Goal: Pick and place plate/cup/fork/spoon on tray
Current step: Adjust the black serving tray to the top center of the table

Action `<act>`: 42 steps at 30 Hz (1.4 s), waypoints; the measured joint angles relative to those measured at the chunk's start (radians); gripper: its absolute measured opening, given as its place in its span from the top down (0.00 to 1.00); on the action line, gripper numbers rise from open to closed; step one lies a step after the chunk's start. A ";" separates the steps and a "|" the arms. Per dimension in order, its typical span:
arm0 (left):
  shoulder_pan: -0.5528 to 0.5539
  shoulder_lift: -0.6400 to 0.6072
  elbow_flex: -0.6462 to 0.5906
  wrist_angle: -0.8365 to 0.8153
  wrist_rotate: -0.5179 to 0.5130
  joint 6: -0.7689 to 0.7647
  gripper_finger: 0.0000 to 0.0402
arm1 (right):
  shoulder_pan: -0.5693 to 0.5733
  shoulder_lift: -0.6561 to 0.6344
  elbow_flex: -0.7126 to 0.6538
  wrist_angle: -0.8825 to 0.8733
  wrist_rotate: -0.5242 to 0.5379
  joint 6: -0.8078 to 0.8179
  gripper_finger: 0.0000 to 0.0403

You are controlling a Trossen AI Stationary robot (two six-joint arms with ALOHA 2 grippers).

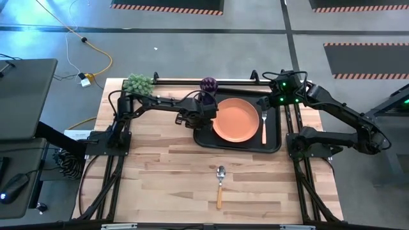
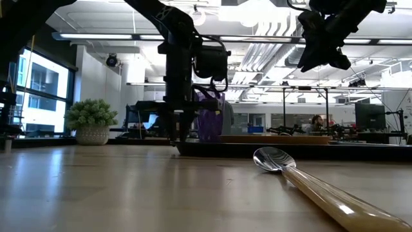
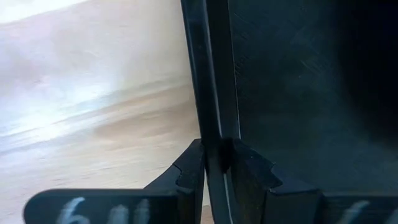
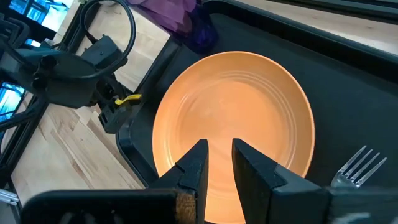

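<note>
The black tray (image 1: 208, 139) lies on the table right of centre. The orange plate (image 1: 237, 120) and the fork (image 1: 264, 123) lie in it. The purple cup (image 1: 209, 85) stands at the tray's far left corner. The spoon (image 1: 220, 184) lies on the table nearer the front edge, bowl toward the tray. My left gripper (image 1: 193, 120) is shut on the tray's left rim. My right gripper (image 4: 219, 149) hovers above the tray's far right part, fingers a little apart and empty, over the plate (image 4: 236, 118). My left gripper pinches the tray's left rim (image 3: 213, 124) between its two fingers, one finger outside the rim on the table side and one inside the tray. The fingers come from above, pointing down, and lie across the rim. The tray's base rests on the table (image 2: 193, 149).
A green plant ball in a pot (image 1: 139, 83) stands at the table's far left, near the left arm's base. A bar (image 1: 192, 81) runs along the far edge. Bare wood lies around the spoon and at the near left.
</note>
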 joint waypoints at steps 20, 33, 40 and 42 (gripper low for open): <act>0.003 -0.141 -0.215 0.104 -0.009 -0.107 0.88 | 0.000 0.000 0.000 0.005 0.000 0.002 0.84; 0.006 -0.362 -0.496 0.258 -0.047 -0.283 0.88 | 0.000 0.000 0.000 0.008 0.000 0.002 0.84; 0.006 -0.403 -0.555 0.266 -0.054 -0.302 0.88 | 0.000 0.000 0.000 0.008 0.000 0.002 0.84; 0.008 -0.404 -0.561 0.268 -0.054 -0.293 0.88 | 0.000 0.000 0.000 0.008 0.000 0.002 0.84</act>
